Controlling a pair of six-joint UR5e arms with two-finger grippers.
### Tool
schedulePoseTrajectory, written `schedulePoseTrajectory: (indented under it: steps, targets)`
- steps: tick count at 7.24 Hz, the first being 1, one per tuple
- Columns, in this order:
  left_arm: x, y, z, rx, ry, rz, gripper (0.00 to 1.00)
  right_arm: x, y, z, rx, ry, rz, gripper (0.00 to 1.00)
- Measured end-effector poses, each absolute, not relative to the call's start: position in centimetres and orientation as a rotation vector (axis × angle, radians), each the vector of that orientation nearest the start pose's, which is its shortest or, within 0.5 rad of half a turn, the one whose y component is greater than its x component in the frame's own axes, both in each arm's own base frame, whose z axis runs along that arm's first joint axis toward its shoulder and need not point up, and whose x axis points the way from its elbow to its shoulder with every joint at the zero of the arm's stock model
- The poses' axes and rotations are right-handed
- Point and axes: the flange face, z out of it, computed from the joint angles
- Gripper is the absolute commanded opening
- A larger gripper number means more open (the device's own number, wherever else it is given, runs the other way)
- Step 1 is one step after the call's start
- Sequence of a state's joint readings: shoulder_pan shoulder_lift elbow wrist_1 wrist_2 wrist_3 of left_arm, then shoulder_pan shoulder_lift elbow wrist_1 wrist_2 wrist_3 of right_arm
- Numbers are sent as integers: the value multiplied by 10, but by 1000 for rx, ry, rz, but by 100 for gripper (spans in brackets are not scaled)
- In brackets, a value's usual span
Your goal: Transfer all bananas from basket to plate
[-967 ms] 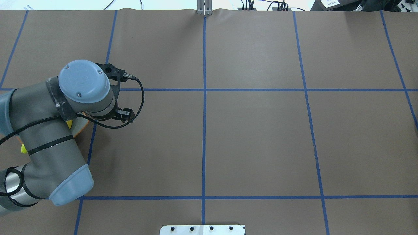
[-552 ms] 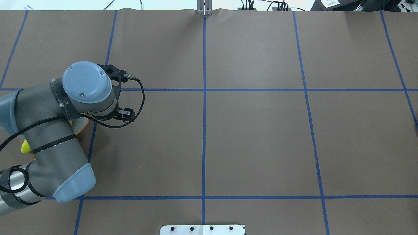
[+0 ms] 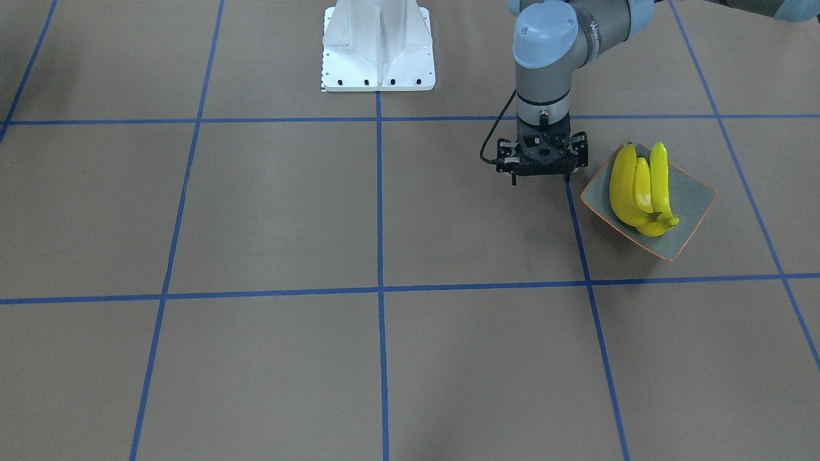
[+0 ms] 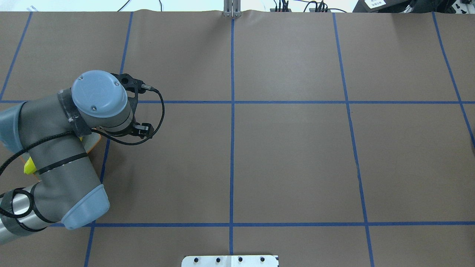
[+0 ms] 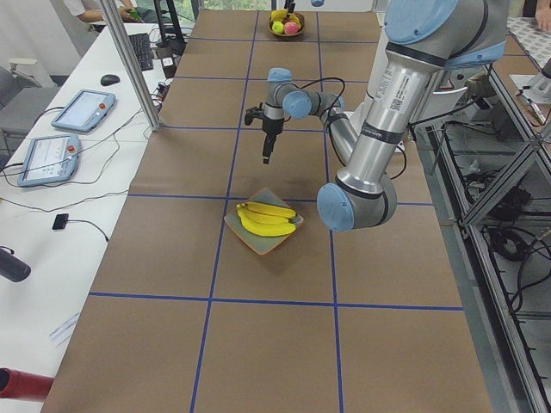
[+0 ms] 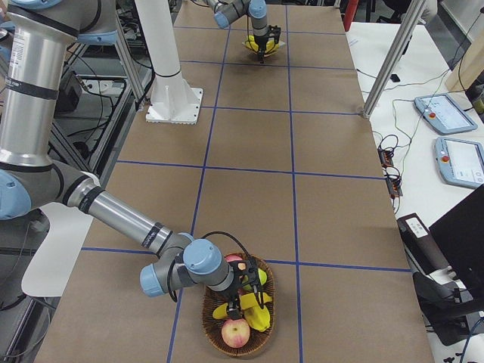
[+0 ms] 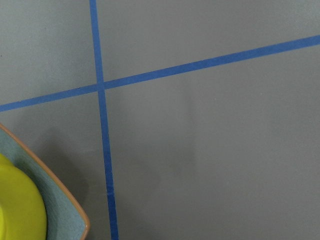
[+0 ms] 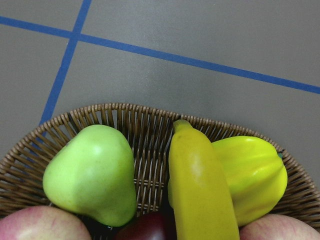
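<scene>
Three yellow bananas (image 3: pixel 631 189) lie on the grey-green plate (image 3: pixel 695 198) with an orange rim. My left gripper (image 3: pixel 540 182) hangs open and empty just beside the plate, over a blue tape line. The left wrist view shows the plate's corner (image 7: pixel 60 200) and one banana's edge (image 7: pixel 17 205). In the overhead view my left arm hides most of the plate (image 4: pixel 94 140). A fourth banana (image 8: pixel 200 190) lies in the wicker basket (image 8: pixel 135 120). My right gripper (image 6: pixel 248 286) is down at the basket (image 6: pixel 227 344); it is wide open.
The basket also holds a green pear (image 8: pixel 90 172), a yellow-green star fruit (image 8: pixel 250 175) and red apples (image 6: pixel 236 331). The white robot base (image 3: pixel 378 45) stands at the table's robot side. Blue tape lines grid the brown table.
My left arm has shifted slightly to the right in the overhead view. It has hardly moved in the last half second.
</scene>
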State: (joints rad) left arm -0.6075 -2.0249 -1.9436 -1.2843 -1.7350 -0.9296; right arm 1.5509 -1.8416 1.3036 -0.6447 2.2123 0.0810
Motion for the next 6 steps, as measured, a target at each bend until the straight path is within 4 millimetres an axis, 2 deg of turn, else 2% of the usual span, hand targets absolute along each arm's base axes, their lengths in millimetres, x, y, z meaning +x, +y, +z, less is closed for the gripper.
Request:
schedulePoseTrajectory:
  steps: [2, 3, 4, 6]
  targets:
    - [416, -432, 289, 186, 532, 77, 100, 67, -345, 816, 330, -650, -64, 49]
    - [416, -432, 288, 186, 533, 77, 100, 67, -344, 820, 324, -649, -63, 21]
    - [416, -431, 288, 186, 533, 77, 100, 67, -343, 823, 319, -648, -63, 0]
    - [416, -431, 288, 186, 535, 75, 100, 68, -342, 825, 318, -647, -64, 0]
